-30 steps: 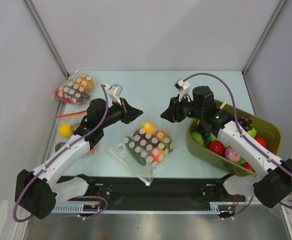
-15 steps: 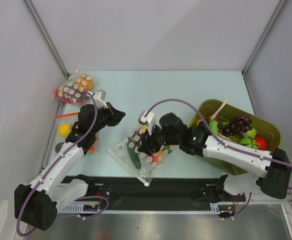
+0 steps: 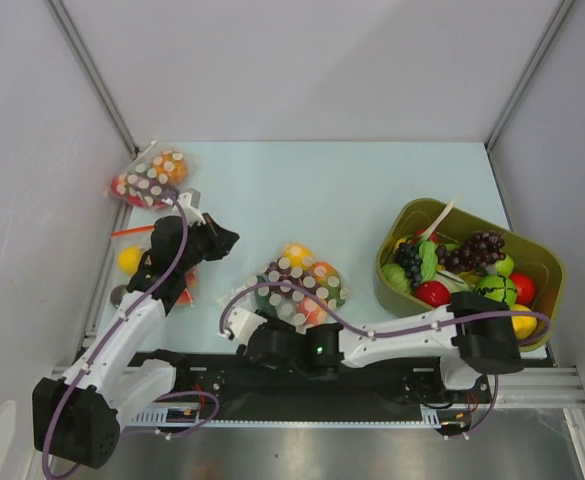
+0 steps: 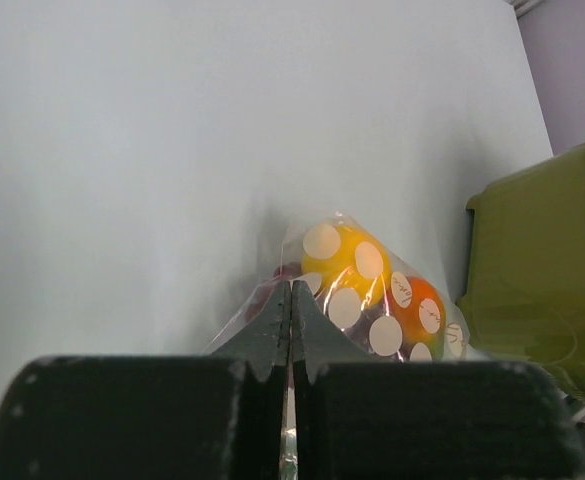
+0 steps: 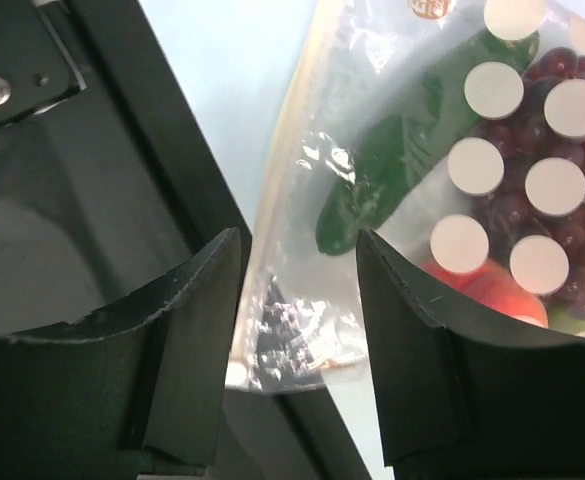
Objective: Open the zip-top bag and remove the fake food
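Hovering my right claw (image 5: 297, 255) at the near-left corner of the zip-top bag (image 3: 302, 280). Its jaws are released and spread wide. The bag's crinkled clear corner sits in the gap between the two fingers (image 5: 192, 330), and nothing is gripped. I cannot tell if either pad touches the plastic.

The bag lies flat on the surface (image 3: 322, 190), dotted face up and zipped. The fake food (image 3: 307, 295) is all inside it. From the right wrist view I see the green piece (image 5: 412, 150) nearest the bag's left edge. The dark grape bunch (image 5: 517, 205) is beside it under the white dots, and the peach (image 5: 482, 290) is at the bag's near side. The orange-yellow fruit (image 4: 337, 265) sits at the bag's far end.

My left claw (image 4: 290, 300) is clenched tight with the tips together and holds nothing. It sits off the bag's far-left side, apart from it and pointed at it.

An olive bin (image 3: 412, 215) full of loose plastic fruit stands right of the bag, not touching it. A second dotted bag (image 3: 152, 178) lies well off the bag's far-left.
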Robot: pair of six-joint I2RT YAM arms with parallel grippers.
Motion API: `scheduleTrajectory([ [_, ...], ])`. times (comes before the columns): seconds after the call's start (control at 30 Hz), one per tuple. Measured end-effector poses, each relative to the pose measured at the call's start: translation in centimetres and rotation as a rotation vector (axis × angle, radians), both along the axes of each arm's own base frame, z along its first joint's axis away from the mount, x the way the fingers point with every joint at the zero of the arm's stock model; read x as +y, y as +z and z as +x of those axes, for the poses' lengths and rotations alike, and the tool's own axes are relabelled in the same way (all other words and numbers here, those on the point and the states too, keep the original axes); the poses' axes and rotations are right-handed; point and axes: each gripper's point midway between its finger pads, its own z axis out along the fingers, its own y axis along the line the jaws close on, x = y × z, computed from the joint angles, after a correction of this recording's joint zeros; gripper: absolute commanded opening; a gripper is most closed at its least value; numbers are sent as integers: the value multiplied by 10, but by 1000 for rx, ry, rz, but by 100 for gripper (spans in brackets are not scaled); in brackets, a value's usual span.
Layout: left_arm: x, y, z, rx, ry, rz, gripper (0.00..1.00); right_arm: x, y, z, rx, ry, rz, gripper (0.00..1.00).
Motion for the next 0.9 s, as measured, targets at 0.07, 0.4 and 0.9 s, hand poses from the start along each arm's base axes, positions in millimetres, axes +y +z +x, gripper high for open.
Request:
scheduleTrajectory([
  [0.07, 1, 1, -1, -7, 2, -2, 0, 8, -9, -1, -39, -8, -36, 55],
  [0.4, 5, 8, -7, -30, 1, -14, 0, 32, -29, 5, -145, -52, -123, 56],
  [0.9, 5, 16, -13, -55, -8, -24, 0, 13, -67, 32, -222, -136, -300, 47],
])
